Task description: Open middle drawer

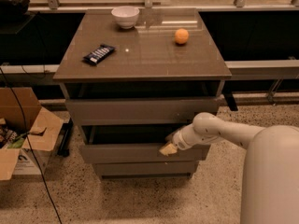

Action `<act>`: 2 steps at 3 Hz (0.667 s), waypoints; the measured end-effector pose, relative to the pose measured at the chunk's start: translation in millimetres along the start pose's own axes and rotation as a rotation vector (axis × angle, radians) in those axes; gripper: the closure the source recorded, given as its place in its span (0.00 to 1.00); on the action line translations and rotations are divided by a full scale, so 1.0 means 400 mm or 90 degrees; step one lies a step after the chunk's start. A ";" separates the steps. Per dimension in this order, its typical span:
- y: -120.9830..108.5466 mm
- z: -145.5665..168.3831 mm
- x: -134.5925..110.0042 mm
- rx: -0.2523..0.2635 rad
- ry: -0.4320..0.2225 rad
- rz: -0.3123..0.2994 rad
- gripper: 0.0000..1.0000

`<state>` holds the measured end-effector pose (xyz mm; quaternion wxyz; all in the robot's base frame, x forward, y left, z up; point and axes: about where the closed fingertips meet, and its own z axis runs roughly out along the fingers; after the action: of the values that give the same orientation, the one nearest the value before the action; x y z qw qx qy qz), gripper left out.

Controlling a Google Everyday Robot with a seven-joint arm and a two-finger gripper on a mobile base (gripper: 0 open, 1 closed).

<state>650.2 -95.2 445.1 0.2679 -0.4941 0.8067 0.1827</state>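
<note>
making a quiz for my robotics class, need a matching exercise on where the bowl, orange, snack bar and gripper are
Things:
1. white bowl
2. orange
3. snack bar
4. gripper

Places:
a. right side of the cabinet top
b. at the upper edge of the middle drawer front
c. back edge of the cabinet top
d. left side of the cabinet top

Pairs: 1-c; 2-a; 3-d; 4-b
</note>
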 end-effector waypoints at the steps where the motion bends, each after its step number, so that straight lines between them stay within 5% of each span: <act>1: -0.001 0.013 -0.005 -0.004 0.024 -0.020 0.00; 2: 0.004 0.023 0.013 -0.014 0.098 -0.046 0.16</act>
<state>649.3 -93.0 434.9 0.2060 -0.5385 0.8045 0.1428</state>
